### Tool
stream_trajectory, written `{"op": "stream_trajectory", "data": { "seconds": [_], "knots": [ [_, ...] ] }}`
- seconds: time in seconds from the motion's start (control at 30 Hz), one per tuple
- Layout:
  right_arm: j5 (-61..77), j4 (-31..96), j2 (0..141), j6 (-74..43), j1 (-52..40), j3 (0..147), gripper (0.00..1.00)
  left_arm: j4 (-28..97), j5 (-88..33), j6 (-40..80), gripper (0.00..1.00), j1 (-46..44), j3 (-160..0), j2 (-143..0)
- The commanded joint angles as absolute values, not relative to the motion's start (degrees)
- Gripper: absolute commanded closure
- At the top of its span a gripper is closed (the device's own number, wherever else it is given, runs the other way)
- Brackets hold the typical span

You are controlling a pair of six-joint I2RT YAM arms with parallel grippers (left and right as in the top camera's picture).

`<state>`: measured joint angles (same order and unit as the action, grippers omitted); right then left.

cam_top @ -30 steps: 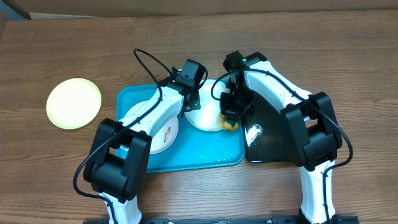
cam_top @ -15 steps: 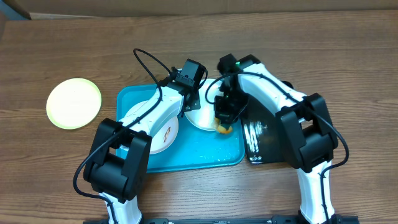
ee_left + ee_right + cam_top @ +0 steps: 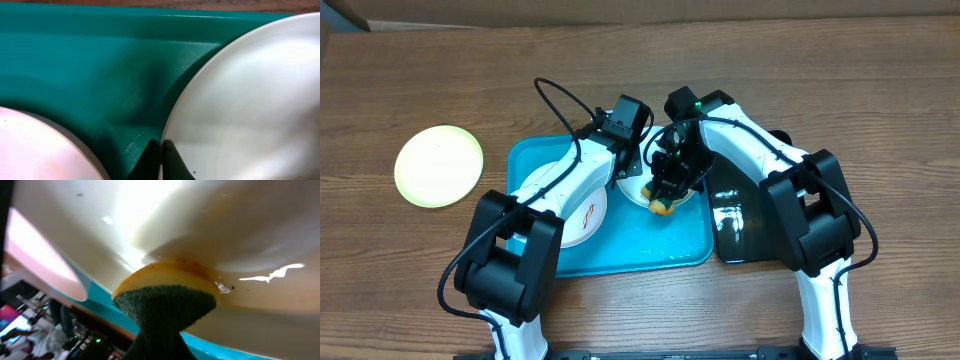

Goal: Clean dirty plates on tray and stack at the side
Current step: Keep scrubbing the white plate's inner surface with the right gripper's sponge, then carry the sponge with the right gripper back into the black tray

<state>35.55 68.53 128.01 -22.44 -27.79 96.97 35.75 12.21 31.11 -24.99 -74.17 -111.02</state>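
Plates first, from overhead: the yellow-green-rimmed plate [image 3: 439, 165] lies alone on the wooden table [image 3: 840, 90], well left of the turquoise tray [image 3: 620, 255], so one plate looks finished. Two remain on the tray: the middle white plate [image 3: 638, 190] and the other white plate [image 3: 590, 215], which is half under the left arm. No stack exists yet. The left gripper [image 3: 630, 170] sits at the middle plate's left rim; the right gripper [image 3: 667, 193] presses a sponge [image 3: 662, 207] onto it. A second ago the sponge was at the plate's right edge; it has swept inward, uncovering more of the black tray [image 3: 740, 225].

Left wrist: the pincer [image 3: 160, 150] is clamped tight on the middle plate's rim, steadying it.

Right wrist: the fingers are closed on the sponge [image 3: 165, 297], which is pushed flat against the plate's wet face. Scrubbing seems midway.
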Motion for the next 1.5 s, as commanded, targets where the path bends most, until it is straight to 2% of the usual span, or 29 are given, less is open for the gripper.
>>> {"op": "stream_trajectory", "data": {
  "seconds": [0.0, 0.3, 0.5, 0.8, 0.97, 1.2, 1.47],
  "knots": [
    [30.11, 69.54, 128.38, -22.13, -27.62, 97.47, 0.96, 35.62, 12.6, 30.39, 0.96, -24.69, -73.97, -111.44],
    [21.39, 71.7, 128.38, -22.33, -27.35, 97.47, 0.96, 35.68, 12.6, 30.39, 0.96, -24.67, -73.97, -111.44],
    [21.52, 74.15, 128.38, -22.57, -24.1, 98.89, 0.96, 35.66, 12.6, 30.41, 0.96, -24.69, -73.97, -111.44],
    [21.69, 87.44, 128.38, -18.35, -19.05, 119.92, 0.96, 35.68, 12.6, 30.41, 0.96, -24.69, -73.97, -111.44],
    [18.5, 96.36, 128.38, -16.03, -16.45, 126.32, 0.96, 35.92, 12.6, 30.37, 0.96, -24.69, -73.97, -111.44],
    [7.18, 96.9, 128.38, -16.56, -12.78, 121.62, 0.96, 35.92, 12.6, 30.37, 0.96, -24.67, -74.0, -111.42],
    [5.85, 90.28, 128.38, -15.07, -9.89, 112.97, 0.96, 36.62, 12.56, 29.78, 0.96, -23.05, -74.15, -107.61]
  ]
}}
